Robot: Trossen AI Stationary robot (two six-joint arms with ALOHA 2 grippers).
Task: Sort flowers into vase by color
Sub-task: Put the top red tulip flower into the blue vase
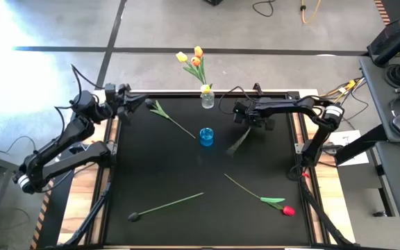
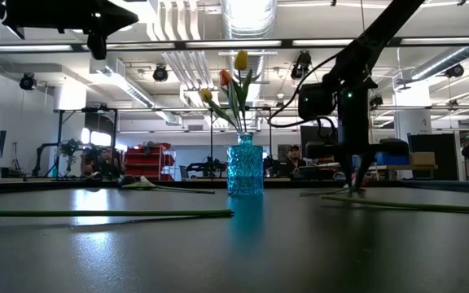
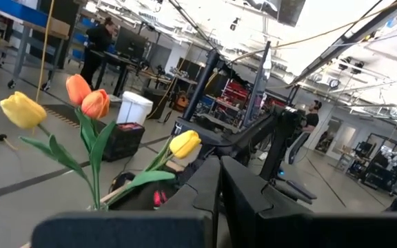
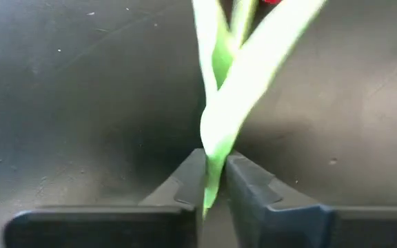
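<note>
- One stem (image 4: 216, 138) sits pinched between my right claw's (image 1: 244, 115) two fingers, which press together below its head; the red head (image 4: 243, 8) shows beyond the fingertips.
- From the right claw, near the surface's (image 1: 186, 173) far edge and right of its middle, the stem's long axis runs toward the near edge, slanting slightly left past the blue vase (image 1: 206, 136).
- That blue vase stands empty just beside the held flower, on the left; the clear vase (image 1: 207, 99) at the far edge holds yellow and orange heads.
- My right claw is plainly nearer; my left claw (image 1: 136, 104) waits pressed together at the far-left corner.
</note>
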